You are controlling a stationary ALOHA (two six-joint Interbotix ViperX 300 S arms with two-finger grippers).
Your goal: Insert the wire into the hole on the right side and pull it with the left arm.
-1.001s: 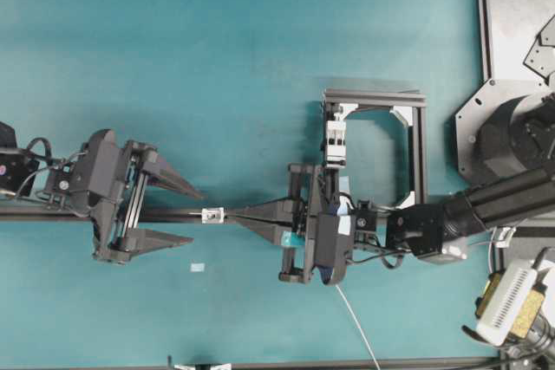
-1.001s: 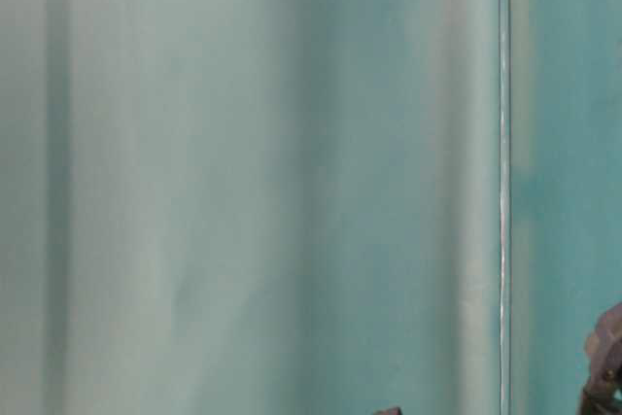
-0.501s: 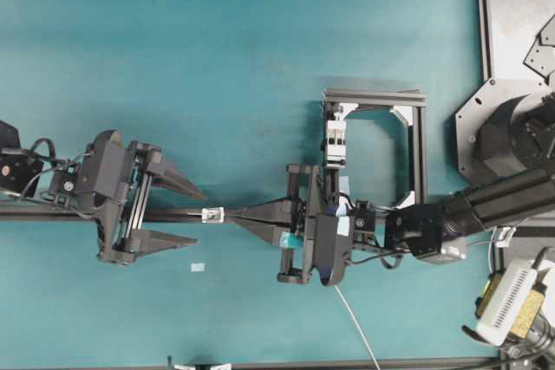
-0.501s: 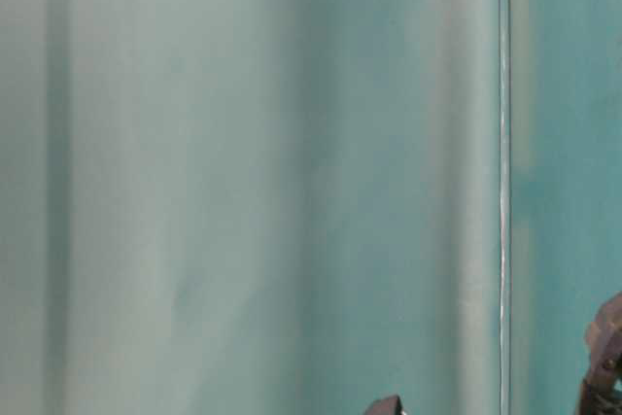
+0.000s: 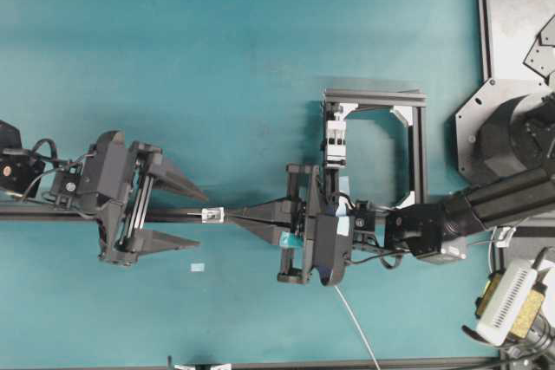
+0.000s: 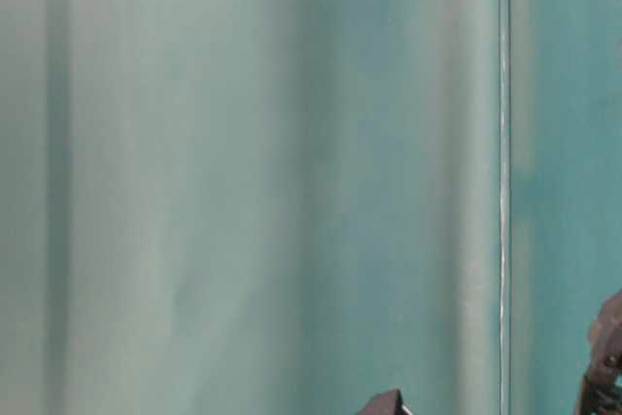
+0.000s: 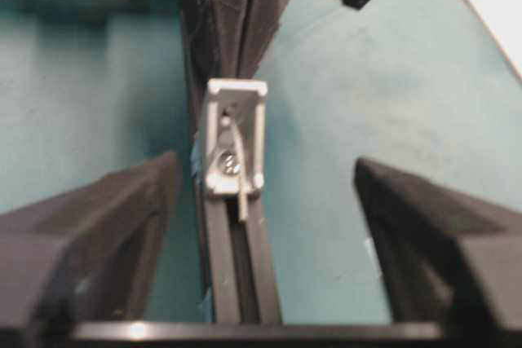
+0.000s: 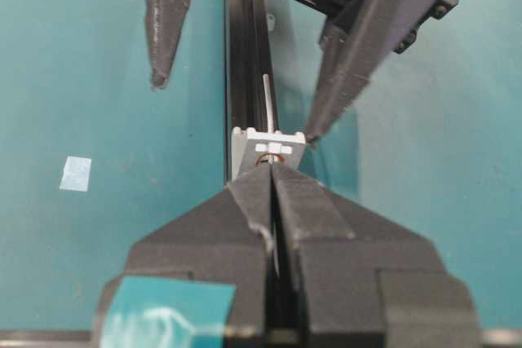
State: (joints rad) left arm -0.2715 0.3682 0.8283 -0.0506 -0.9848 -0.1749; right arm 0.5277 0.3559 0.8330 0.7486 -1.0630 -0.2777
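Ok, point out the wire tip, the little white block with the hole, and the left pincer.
wire [image 7: 243,201], left wrist view, on the tip poking out of the block.
white block [image 7: 235,138], left wrist view, on its face.
left pincer [image 5: 179,213], overhead view, midway between its fingertips.

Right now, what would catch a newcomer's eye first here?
Two black grippers face each other along a dark rail on the teal table. Between them sits a tiny white block: the right gripper is shut right against it, and a short wire tip pokes out toward the open left gripper.
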